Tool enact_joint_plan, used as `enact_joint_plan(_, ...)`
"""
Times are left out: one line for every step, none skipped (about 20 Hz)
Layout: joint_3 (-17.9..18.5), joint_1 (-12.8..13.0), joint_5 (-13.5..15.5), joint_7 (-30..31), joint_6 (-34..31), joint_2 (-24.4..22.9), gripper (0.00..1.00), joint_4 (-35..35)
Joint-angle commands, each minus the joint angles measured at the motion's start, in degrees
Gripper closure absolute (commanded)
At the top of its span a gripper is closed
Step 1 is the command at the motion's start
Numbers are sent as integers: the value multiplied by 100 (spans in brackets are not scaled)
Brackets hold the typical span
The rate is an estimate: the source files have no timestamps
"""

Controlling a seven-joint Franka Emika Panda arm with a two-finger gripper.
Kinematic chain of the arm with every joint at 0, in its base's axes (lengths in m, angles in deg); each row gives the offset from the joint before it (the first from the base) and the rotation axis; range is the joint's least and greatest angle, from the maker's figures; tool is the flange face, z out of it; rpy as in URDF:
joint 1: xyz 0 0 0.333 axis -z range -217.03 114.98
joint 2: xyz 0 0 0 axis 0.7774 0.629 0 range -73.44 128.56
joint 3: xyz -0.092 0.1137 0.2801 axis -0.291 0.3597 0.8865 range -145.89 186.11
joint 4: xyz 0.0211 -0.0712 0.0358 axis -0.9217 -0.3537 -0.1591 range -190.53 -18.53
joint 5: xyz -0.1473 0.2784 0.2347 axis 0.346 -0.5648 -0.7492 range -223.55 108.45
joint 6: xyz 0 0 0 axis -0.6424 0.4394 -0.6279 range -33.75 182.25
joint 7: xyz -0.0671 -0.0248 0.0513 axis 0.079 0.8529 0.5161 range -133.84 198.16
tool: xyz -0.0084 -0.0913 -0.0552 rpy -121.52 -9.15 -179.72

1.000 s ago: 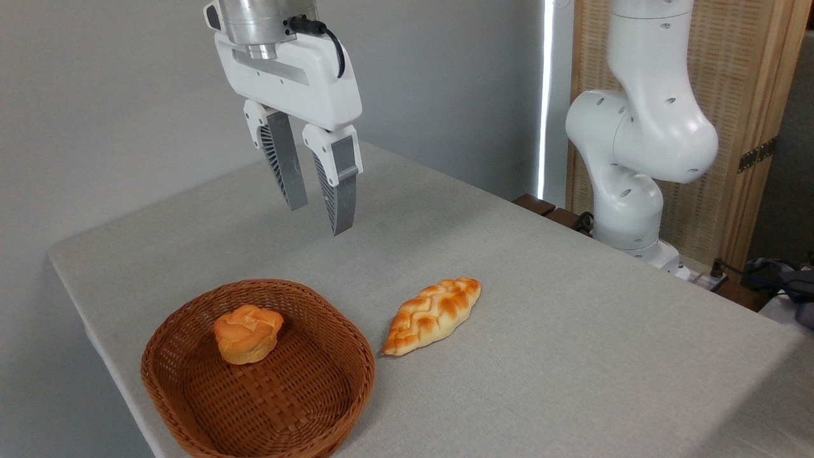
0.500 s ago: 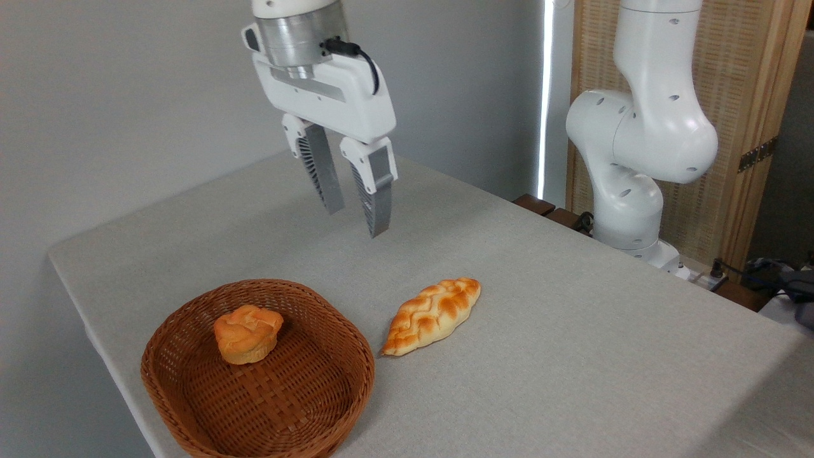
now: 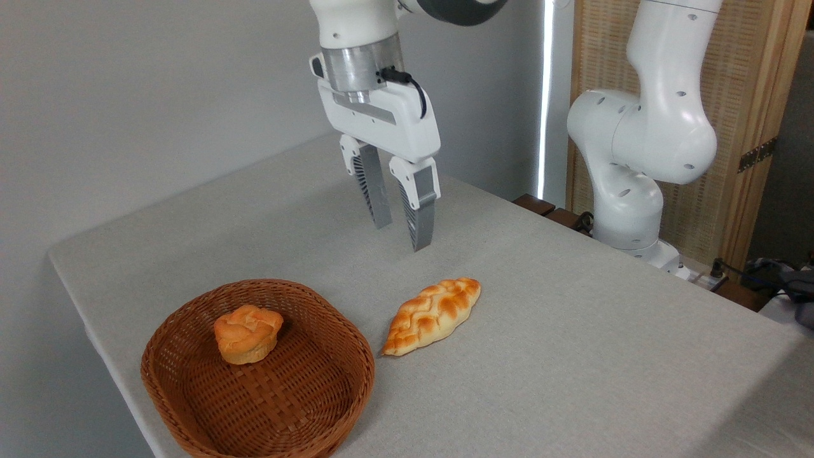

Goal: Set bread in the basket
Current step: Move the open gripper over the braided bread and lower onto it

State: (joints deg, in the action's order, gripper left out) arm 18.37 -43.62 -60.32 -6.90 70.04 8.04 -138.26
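Bread, a golden-yellow braided loaf (image 3: 434, 315) with pointed ends, lay on the grey counter (image 3: 572, 356) just right of the reddish-brown woven wicker basket (image 3: 254, 407). The white claw (image 3: 400, 234) hung above and behind it, empty, jaws wide open. A good grasp would likely mean descending over the loaf's middle and closing across its narrow width.

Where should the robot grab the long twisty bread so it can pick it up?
Probably across the middle of the bread, coming straight down from above. It lies flat on the table with nothing on top, and its middle is thickest while both ends taper to points. The gripper is open above it; its fingers would likely close best on the two long sides.
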Motion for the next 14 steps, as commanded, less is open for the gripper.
enact_joint_plan(209,77,-101,-102,425,-359,0,-555)
enact_joint_plan(218,68,-101,-102,592,-359,0,-678)
enact_joint_plan(227,68,-109,-102,793,-342,0,-835)
enact_joint_plan(236,68,-101,-93,1161,-333,0,-1133)
enact_joint_plan(244,68,-101,-75,1347,-333,0,-1292)
enact_joint_plan(244,68,-101,-75,1410,-333,0,-1372)
enact_joint_plan(244,94,-101,-23,1376,-342,0,-1417)
enact_joint_plan(244,86,-101,12,1358,-350,0,-1408)
enact_joint_plan(244,86,-101,82,1358,-351,0,-1382)
enact_joint_plan(244,86,-92,127,1393,-351,0,-1373)
enact_joint_plan(253,86,-101,127,1393,-342,0,-1382)
enact_joint_plan(253,86,-101,136,1384,-333,0,-1382)
enact_joint_plan(253,86,-101,127,1384,-316,0,-1391)
enact_joint_plan(253,86,-101,127,1393,-289,0,-1399)
